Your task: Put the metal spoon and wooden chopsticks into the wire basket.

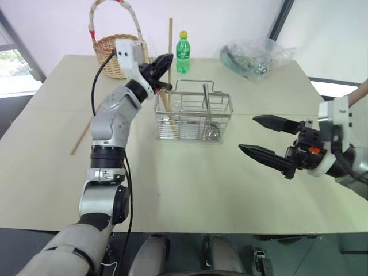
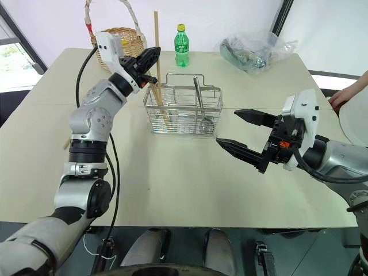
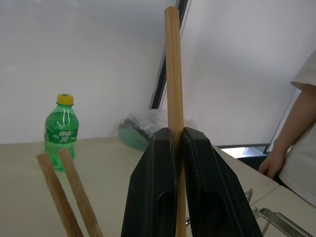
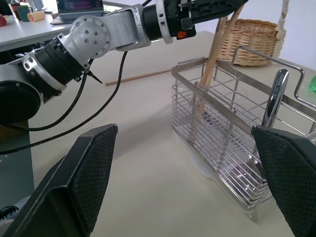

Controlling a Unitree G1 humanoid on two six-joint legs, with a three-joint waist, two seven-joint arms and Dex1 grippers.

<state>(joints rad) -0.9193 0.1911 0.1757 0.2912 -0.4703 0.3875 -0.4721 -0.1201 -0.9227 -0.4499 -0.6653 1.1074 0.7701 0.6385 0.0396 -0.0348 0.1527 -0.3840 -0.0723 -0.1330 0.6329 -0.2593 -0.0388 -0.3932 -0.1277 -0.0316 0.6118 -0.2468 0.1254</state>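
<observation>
Risk sits with the upright chopstick (image 1: 170, 43) pinched between the closed fingers of the left gripper (image 1: 164, 62) above the wire basket (image 1: 194, 118): gripped near its middle with about half of its length standing free above, it could pivot in the grip or, once let go, tip over the basket's rim instead of dropping into a compartment. A nudge against the rim could also shove the light basket across the table (image 1: 241, 172).

Two chopsticks (image 3: 69, 192) already lean inside the basket at its 9 o'clock end, the metal spoon (image 1: 208, 112) stands in the 3 o'clock half, and one more chopstick (image 1: 80, 138) lies flat on the table out at 9 o'clock.

The left arm reaches up and forward, wrist angled over the basket's 10 o'clock corner. The right gripper (image 1: 267, 141) hovers at 3 o'clock of the basket, jaws spread wide and empty, pointing towards it.
</observation>
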